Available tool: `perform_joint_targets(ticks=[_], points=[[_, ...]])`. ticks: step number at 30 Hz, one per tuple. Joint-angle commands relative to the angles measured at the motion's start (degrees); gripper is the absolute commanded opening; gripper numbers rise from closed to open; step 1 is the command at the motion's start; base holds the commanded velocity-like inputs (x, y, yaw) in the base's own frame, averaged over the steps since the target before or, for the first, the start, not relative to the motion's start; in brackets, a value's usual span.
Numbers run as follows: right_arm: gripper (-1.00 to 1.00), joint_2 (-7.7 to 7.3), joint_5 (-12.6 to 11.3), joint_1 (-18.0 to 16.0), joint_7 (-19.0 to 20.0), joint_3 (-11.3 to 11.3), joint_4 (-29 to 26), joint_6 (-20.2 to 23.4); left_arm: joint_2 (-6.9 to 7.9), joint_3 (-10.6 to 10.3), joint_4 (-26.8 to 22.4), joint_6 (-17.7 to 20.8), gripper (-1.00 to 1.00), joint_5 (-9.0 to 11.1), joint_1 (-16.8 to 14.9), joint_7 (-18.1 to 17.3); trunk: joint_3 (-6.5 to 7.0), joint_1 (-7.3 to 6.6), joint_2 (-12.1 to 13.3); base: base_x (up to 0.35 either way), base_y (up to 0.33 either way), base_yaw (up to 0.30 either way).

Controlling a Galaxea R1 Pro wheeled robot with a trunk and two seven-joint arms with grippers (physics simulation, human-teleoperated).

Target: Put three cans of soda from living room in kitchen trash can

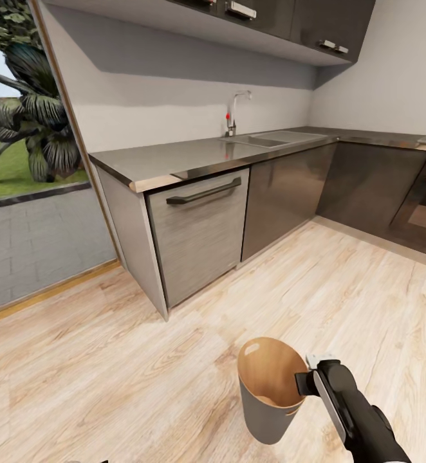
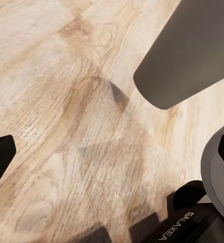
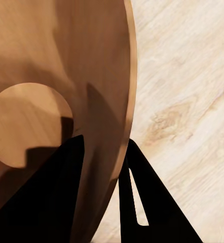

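Right claw (image 3: 123,167) astride the tash can (image 1: 268,411) rim, one finger inside.

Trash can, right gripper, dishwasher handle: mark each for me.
trash can (image 1: 264,418), head view, grey outer wall.
right gripper (image 3: 119,167), right wrist view, between the fingers straddling the can's rim.
dishwasher handle (image 1: 204,191), head view, middle of the dark bar.

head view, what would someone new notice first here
The trash can stands out first, tilted above the wood floor at the bottom of the picture, its tan inside bare in the right wrist view. The right gripper has its jaws clamped over the can's rim, one inside and one outside. Behind runs a dark kitchen counter with a sink and faucet.
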Motion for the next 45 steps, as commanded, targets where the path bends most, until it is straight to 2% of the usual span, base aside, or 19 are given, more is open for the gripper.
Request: perform_joint_targets(ticks=[1, 18, 45], points=[[-1.0, 0.0, -0.46, -0.02, 0.11, 0.01, -0.04, -0.01, 0.0, 0.0, 0.0, 0.0, 1.0, 0.0, 0.0, 0.0, 0.01, 0.0, 0.0, 0.0, 0.0, 0.0], [-1.0, 0.01, -0.52, -0.02, 0.1, 0.07, -0.07, 0.06, 0.0, 0.0, 0.0, 0.0, 1.0, 0.0, -0.02, 0.0, 0.05, 0.0, 0.0, 0.0, 0.0, 0.0], [-1.0, 0.1, -0.55, 0.07, 0.1, 0.13, -0.06, 0.06, 0.0, 0.0, 0.0, 0.0, 1.0, 0.0, -0.02, 0.0, 2.41, 0.0, 0.0, 0.0, 0.0, 0.0]])
